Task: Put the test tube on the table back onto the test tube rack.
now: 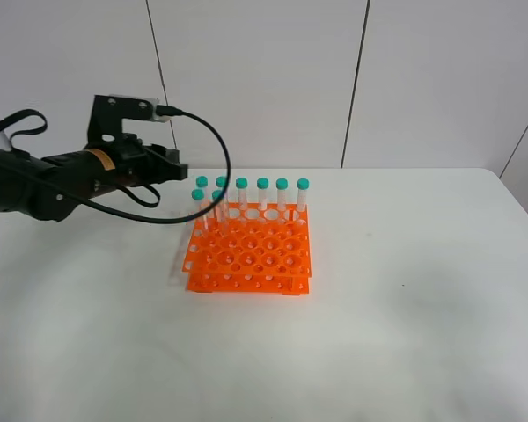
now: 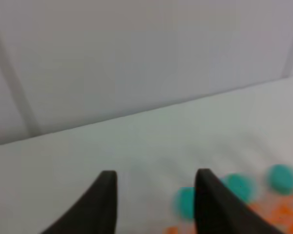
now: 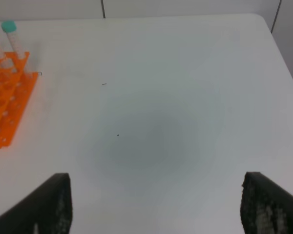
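The orange test tube rack (image 1: 251,253) stands mid-table, and its edge shows in the right wrist view (image 3: 5,105). Several teal-capped test tubes (image 1: 242,195) stand upright along its far side and far-left corner. No tube lies on the white table (image 1: 405,316) in any view. My left gripper (image 1: 178,169) hovers above and just left of the rack's far-left corner. It is open and empty in the left wrist view (image 2: 154,197), with blurred teal caps (image 2: 237,187) beside one finger. My right gripper (image 3: 156,204) is wide open and empty over bare table, right of the rack, and is outside the exterior high view.
A black cable (image 1: 216,145) loops from the left arm in front of the tubes at the rack's far-left corner. A white panelled wall (image 1: 334,79) stands behind the table. The table's rounded far-right corner (image 3: 259,19) shows in the right wrist view.
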You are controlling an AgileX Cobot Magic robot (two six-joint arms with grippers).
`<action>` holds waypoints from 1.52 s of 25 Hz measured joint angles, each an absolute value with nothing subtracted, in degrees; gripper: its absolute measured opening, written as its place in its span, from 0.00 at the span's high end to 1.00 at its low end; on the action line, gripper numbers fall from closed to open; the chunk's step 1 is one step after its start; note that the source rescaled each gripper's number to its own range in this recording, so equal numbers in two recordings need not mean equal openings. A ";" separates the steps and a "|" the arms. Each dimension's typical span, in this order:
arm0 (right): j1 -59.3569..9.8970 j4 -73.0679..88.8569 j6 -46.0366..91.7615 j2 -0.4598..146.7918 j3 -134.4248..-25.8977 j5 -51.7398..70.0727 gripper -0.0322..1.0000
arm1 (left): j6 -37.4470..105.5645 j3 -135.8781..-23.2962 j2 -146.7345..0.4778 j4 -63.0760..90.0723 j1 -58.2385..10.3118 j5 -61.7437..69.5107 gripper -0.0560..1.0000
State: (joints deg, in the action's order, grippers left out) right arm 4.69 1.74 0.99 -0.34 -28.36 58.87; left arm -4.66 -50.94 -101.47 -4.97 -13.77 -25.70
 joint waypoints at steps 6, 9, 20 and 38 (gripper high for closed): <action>4.69 1.74 0.99 -0.34 -28.36 58.87 0.14 | -7.86 -45.63 -97.73 -4.78 -7.75 -24.47 0.06; 4.69 1.74 0.99 -0.34 -28.36 58.87 0.14 | -8.56 -45.29 -97.46 -6.70 -7.75 -20.06 0.02; 4.69 1.74 0.99 -0.34 -28.36 58.87 0.14 | -8.62 -44.91 -78.70 -13.69 -7.88 15.76 0.00; 4.69 1.69 0.99 -0.34 -28.36 58.87 0.14 | 11.84 -44.91 -36.18 16.24 -7.88 53.71 0.00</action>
